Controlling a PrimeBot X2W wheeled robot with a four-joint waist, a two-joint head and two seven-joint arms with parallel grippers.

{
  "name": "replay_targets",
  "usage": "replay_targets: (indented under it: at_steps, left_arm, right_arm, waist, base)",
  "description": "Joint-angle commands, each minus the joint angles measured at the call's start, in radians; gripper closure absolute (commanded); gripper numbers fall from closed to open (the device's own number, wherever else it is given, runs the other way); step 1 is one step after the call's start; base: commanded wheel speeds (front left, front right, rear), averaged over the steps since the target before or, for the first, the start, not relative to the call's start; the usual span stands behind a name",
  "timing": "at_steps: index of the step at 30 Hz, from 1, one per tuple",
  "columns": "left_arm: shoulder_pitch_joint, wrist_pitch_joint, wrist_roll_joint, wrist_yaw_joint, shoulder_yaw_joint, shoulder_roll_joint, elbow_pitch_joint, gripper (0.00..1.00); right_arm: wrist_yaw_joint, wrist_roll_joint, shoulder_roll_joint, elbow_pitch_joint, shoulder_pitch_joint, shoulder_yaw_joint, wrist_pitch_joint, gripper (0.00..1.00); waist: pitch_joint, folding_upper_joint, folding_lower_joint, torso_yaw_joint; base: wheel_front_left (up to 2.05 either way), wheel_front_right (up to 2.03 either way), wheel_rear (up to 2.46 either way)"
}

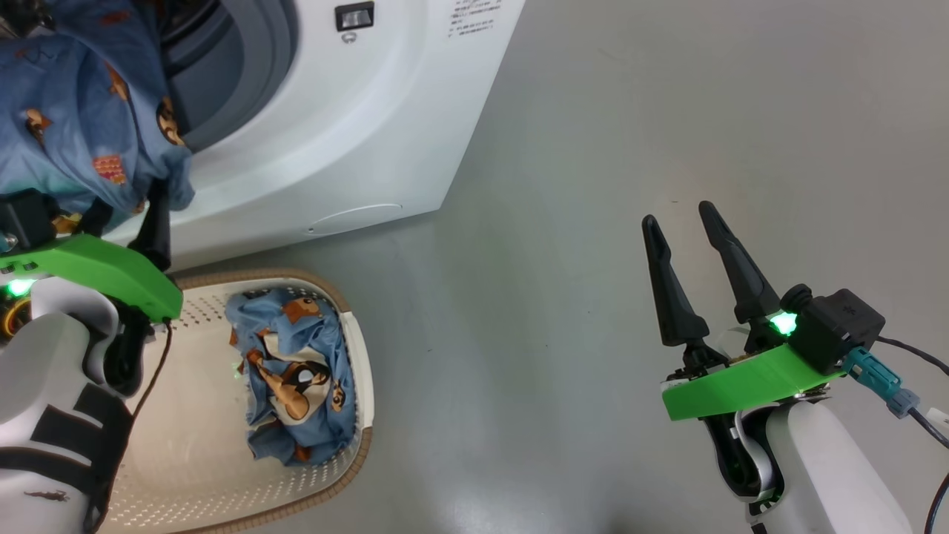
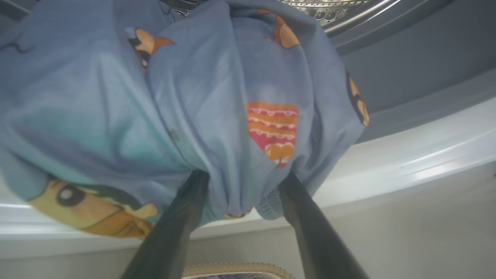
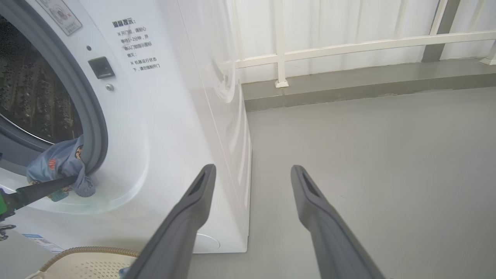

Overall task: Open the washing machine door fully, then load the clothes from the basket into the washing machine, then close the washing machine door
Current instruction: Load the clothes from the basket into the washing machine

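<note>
L gripper point(image 2: 244, 177): jaws wide apart, nothing clamped. A blue garment point(image 2: 232, 97) is bunched over and betw. my fingertips. It's draped on the lower lip of the washing machine point(image 1: 356, 133) opening, partly over the grey gasket point(image 3: 92, 116), w/ the steel drum point(image 3: 35, 97) behind.

R gripper point(image 1: 678, 213): open, empty, above bare floor point(image 1: 630, 111), well apart from the machine.

The basket point(image 1: 185, 445) sits on the floor just in front of the machine, under my L arm. A 2nd blue garment point(image 1: 293, 371) lies crumpled at its R side.

Smooth grey floor point(image 3: 368, 155) meets a white railing point(image 3: 348, 47).
</note>
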Motion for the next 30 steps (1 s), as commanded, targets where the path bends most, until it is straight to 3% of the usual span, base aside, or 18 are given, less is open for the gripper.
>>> replay_targets:
  at_steps: [1, 3, 12, 20, 30]
  left_arm:
    - [-0.038, -0.011, -0.018, 0.001, 0.026, 0.036, -0.014, 0.37]
    - [-0.043, -0.017, -0.036, 0.001, 0.023, 0.034, -0.017, 1.0]
    - [-0.01, -0.029, -0.075, 0.001, -0.062, 0.043, -0.095, 1.0]
    - [-0.05, -0.054, -0.081, 0.001, -0.085, 0.092, -0.221, 1.0]
    - [-0.299, 0.015, -0.017, 0.001, -0.107, 0.182, -0.098, 1.0]
  right_arm:
    - [0.006, 0.013, -0.002, -0.021, -0.007, 0.017, -0.008, 0.0]
    - [0.006, 0.013, -0.002, -0.02, -0.01, 0.016, -0.008, 0.0]
    - [0.006, 0.007, -0.002, -0.01, -0.009, 0.007, -0.008, 0.0]
    - [0.006, 0.011, -0.002, -0.004, -0.01, 0.01, -0.008, 0.0]
    - [0.006, 0.03, -0.002, -0.043, -0.009, 0.037, -0.008, 0.0]
  waist:
    - [-0.001, -0.0001, 0.0, 0.001]
    - [-0.003, -0.0001, 0.0, 0.004]
    - [-0.024, -0.0001, 0.0, 0.031]
    - [-0.03, -0.0001, 0.0, 0.058]
    - [0.086, -0.0001, 0.0, -0.028]
  base:
    - [0.0, 0.0, 0.0]
    - [0.0, 0.0, 0.0]
    - [0.0, 0.0, 0.0]
    - [0.0, 0.0, 0.0]
    - [0.0, 0.0, 0.0]
